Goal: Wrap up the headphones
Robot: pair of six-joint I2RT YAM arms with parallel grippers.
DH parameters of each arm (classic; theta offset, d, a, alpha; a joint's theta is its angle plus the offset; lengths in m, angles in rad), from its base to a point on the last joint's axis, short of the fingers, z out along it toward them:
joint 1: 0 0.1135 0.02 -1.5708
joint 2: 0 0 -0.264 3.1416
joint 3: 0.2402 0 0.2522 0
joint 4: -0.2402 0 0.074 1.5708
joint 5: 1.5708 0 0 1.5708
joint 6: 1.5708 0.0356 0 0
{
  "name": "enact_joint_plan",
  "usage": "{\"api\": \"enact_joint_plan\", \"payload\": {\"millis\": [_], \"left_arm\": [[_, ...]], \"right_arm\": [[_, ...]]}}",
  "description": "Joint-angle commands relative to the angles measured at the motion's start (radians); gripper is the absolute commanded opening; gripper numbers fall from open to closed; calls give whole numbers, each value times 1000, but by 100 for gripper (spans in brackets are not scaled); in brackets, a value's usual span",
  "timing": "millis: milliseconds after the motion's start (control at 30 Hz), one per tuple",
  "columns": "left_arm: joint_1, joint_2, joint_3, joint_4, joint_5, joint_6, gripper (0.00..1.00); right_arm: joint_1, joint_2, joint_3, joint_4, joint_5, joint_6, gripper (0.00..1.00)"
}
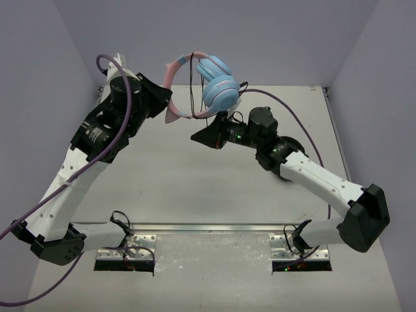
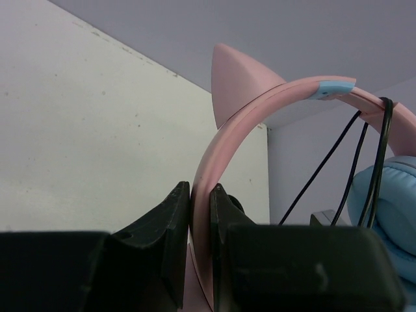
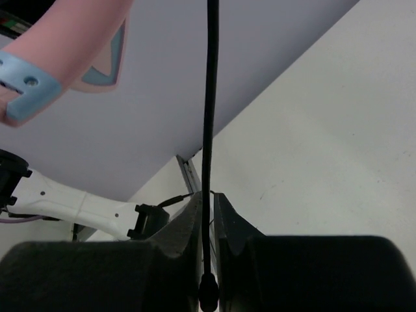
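The headphones (image 1: 218, 88) hang in the air above the back of the table, with a pink cat-ear headband (image 1: 174, 71) and light blue ear cups. My left gripper (image 1: 166, 104) is shut on the headband (image 2: 224, 143), which runs up between its jaws. The thin black cable (image 1: 193, 91) is looped over the headband (image 2: 370, 162). My right gripper (image 1: 197, 137) is shut on the cable (image 3: 209, 117) near its plug end, below the ear cups; the cable rises straight up from the jaws.
The grey table (image 1: 195, 182) lies below both arms. A purple-grey back wall (image 1: 260, 39) and side walls close it in. Purple hoses (image 1: 97, 162) trail along both arms.
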Motion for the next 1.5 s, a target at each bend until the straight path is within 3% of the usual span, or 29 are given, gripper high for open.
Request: {"api": "enact_joint_plan", "payload": {"millis": [0, 100, 200, 467, 767, 933, 1100, 1467], "left_arm": [[0, -7, 83, 195, -59, -53, 0], [0, -7, 68, 201, -36, -46, 0], [0, -24, 20, 218, -27, -44, 0], [0, -38, -24, 227, -106, -95, 0], [0, -15, -34, 252, -166, -191, 0], [0, -16, -63, 251, -180, -227, 0], [0, -50, -139, 274, -163, -270, 0], [0, -70, -140, 238, -238, -283, 0]], "right_arm": [[13, -44, -12, 58, -8, 18, 12], [13, -54, -10, 61, -2, 18, 11], [14, -69, -4, 60, 10, 15, 1], [49, -118, -78, 142, 72, 50, 1], [131, -86, -4, 46, 201, 2, 3], [137, -92, -24, 64, 265, 33, 14], [135, -106, -55, 135, 308, 68, 1], [143, -72, -20, 167, 259, 58, 4]]}}
